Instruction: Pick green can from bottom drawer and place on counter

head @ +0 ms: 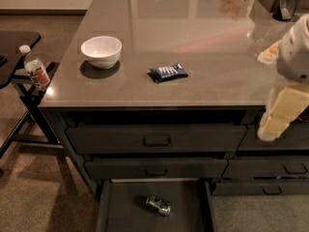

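Gripper [281,114] hung at the right edge of the view, a cream-coloured block pointing downward and slightly left, just off the front edge of the counter [193,42] and level with the top handled drawer [157,138]. It was wide apart. Above it the pale rounded arm [295,50] leaned in over the counter's right end. Far below the gripper and well to its left in the view, the green can [158,205] lay on its side on the dark floor of the bottom drawer [125,211], which stood pulled out; bare floor showed all around the can, which touched neither side wall. A second handled drawer [155,168] sat shut between. Up on the counter, well left of the gripper, a dark blue snack packet [168,72] lay near the front edge, with a white bowl [101,51] farther left, and broad bare surface lay between packet and gripper.
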Available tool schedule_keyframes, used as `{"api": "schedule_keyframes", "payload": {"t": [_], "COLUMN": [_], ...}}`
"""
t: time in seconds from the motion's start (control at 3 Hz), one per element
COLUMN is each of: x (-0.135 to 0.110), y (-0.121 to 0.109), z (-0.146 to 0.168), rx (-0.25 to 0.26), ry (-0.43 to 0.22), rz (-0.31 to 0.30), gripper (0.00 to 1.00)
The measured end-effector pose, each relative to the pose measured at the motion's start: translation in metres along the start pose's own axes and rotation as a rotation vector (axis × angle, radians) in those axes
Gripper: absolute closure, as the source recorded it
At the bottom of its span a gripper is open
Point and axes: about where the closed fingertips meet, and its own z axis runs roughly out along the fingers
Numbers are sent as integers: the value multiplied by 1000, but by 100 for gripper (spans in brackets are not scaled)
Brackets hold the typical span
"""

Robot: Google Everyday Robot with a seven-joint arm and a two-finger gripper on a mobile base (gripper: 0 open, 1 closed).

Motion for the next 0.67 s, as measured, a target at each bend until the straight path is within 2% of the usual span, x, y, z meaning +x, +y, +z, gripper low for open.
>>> {"api": "schedule_keyframes", "payload": {"t": [0.33, 0.67], "x": [16, 34], "y": [25, 72], "z": [47, 117], "rx": [-64, -167], "ry": [-66, -126], "rz": [0, -41], "gripper": [0, 0]}}
